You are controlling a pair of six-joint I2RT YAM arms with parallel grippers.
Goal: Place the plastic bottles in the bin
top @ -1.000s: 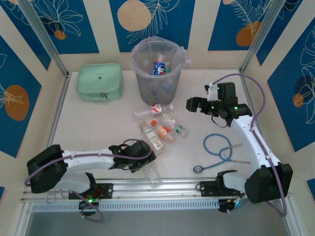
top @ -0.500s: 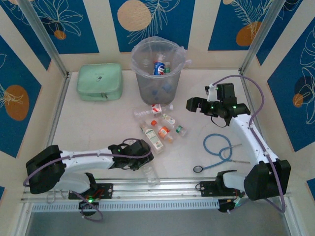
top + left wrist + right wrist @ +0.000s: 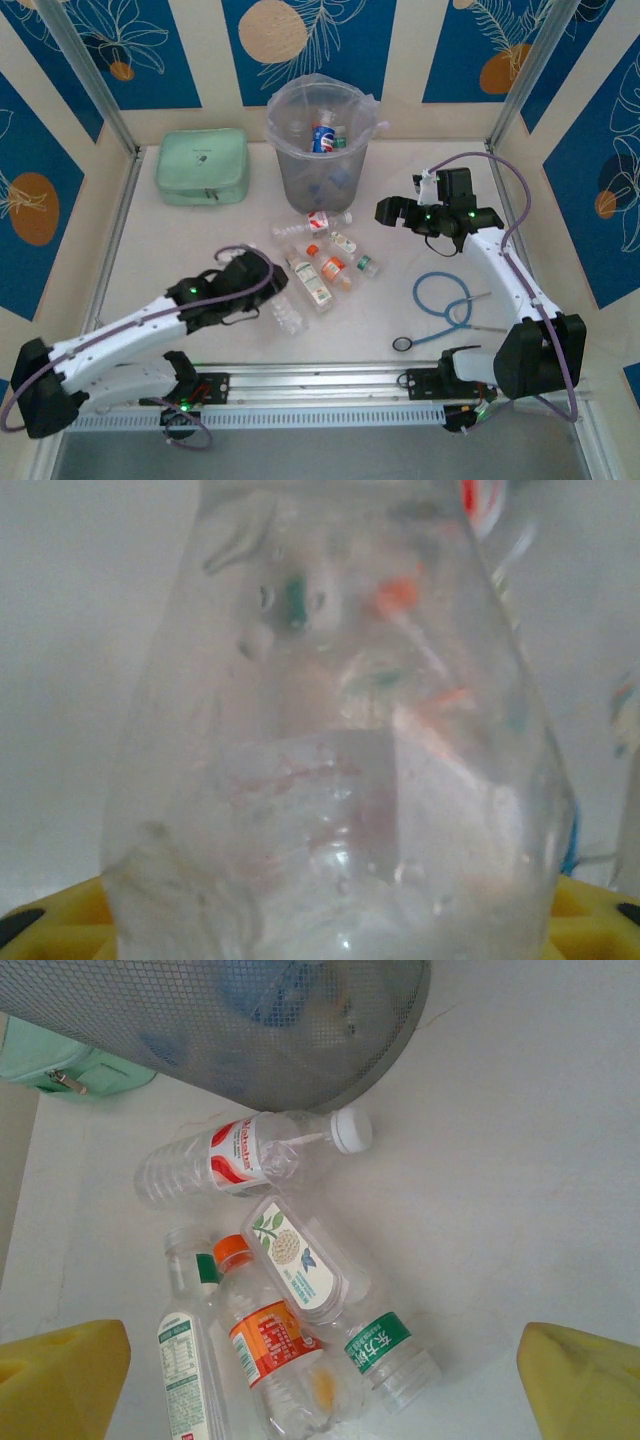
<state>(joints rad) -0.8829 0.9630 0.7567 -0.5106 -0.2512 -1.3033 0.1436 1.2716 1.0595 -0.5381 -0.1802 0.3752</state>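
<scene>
My left gripper point(image 3: 270, 306) is shut on a clear, label-less plastic bottle point(image 3: 287, 319), held well above the table. That bottle point(image 3: 340, 780) crowds the left wrist view, with the yellow fingertips point(image 3: 50, 920) at its sides. Several more plastic bottles lie in a cluster point(image 3: 325, 262) in front of the bin point(image 3: 320, 140), which has bottles inside. My right gripper point(image 3: 392, 212) hovers open to the right of the cluster. Below it lie a red-label bottle point(image 3: 250, 1155), an orange-cap bottle point(image 3: 275, 1350) and a green-label bottle point(image 3: 385, 1345).
A mint-green zip case point(image 3: 202, 166) sits left of the bin. A blue stethoscope point(image 3: 445, 305) lies on the table at the right, under the right arm. A metal rail point(image 3: 320, 380) runs along the near edge.
The left gripper closed on the clear bottle by the near rail and carried it left and away from the rail, toward the cluster. The right arm barely moved.
</scene>
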